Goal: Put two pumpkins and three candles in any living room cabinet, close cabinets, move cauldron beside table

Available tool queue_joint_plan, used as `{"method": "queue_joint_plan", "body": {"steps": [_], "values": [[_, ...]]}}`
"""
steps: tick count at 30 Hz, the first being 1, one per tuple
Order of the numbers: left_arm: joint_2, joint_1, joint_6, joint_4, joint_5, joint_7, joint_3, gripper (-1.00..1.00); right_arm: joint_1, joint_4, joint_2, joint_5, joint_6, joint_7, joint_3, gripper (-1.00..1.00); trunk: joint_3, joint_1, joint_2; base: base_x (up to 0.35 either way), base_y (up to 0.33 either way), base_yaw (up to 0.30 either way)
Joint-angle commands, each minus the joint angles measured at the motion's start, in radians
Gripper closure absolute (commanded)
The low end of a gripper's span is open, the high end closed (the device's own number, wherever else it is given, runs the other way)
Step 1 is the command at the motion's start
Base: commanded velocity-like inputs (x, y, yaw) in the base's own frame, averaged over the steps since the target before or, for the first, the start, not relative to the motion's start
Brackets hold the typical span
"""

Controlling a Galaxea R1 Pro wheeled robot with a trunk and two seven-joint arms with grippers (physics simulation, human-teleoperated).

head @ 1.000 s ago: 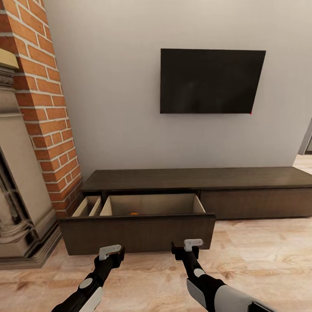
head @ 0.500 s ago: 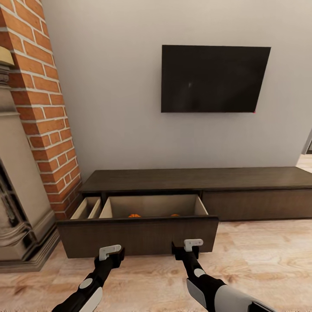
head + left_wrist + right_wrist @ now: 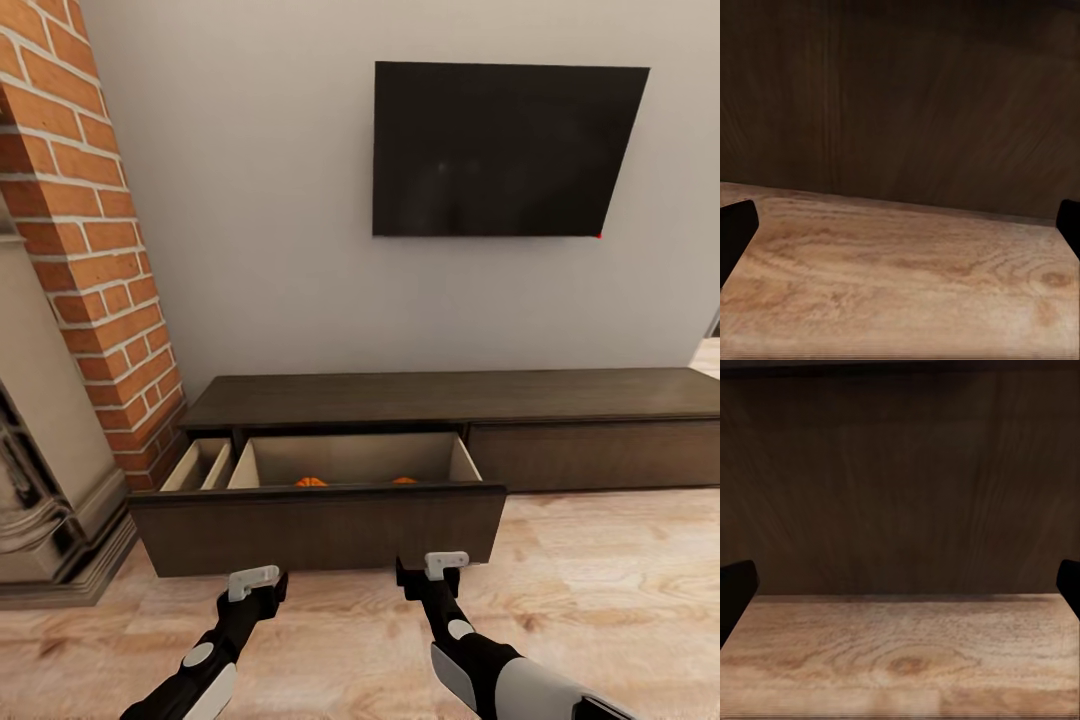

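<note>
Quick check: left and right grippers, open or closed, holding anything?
Left gripper: open, empty, facing the drawer front.
Right gripper: open, empty, also facing the drawer front.

A home living room is indicated: a television [image 3: 500,150] is mounted on the wall above a low dark-brown cabinet [image 3: 450,400], flanked by a brick fireplace [image 3: 80,260], over wooden flooring [image 3: 600,600].

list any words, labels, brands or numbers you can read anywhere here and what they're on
None: no readable text in any view.
The TV screen is blank black, with just a tiny red dot at its lower corner.
The cabinet drawer front, brick column and both grippers carry no lettering.
</note>
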Motion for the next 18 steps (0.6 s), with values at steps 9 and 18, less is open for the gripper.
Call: {"method": "queue_joint_plan", "body": {"steps": [9,18], "values": [[0.000,-0.001,-0.007,0.001,0.010,0.013,-0.008,-1.00,-0.001,-0.001,0.000,-0.004,-0.002,-0.007,0.009,-1.00,-0.028,0.003,-0.002,0.000,0.000,0.000],[-0.003,-0.001,-0.006,0.002,0.013,0.035,-0.008,-1.00,-0.001,-0.001,0.000,-0.004,-0.002,-0.007,0.009,-1.00,-0.028,0.003,-0.002,0.023,0.002,0.000]]}}
